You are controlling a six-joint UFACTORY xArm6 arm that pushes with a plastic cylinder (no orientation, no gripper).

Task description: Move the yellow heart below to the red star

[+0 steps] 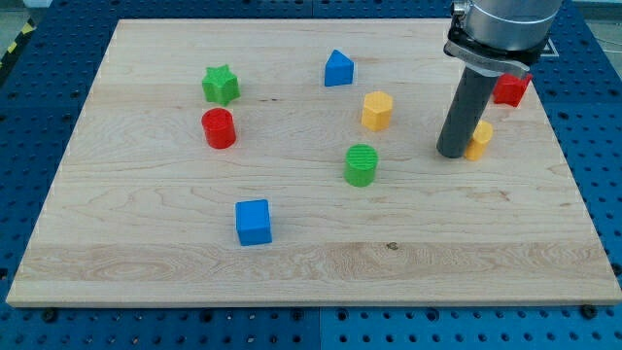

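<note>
The yellow heart [480, 139] lies near the board's right side, partly hidden behind my rod. The red star [510, 89] sits above it toward the view's top right, partly covered by the arm's body. My tip [451, 154] rests on the board right against the heart's left side. The heart lies below the star and a little to its left.
A yellow hexagon [377, 110] and a green cylinder [362, 164] lie left of my tip. A blue house-shaped block [338, 69] is at the top centre. A green star [221, 85], a red cylinder [219, 127] and a blue cube [254, 222] lie on the left half. The board's right edge [573, 185] is close.
</note>
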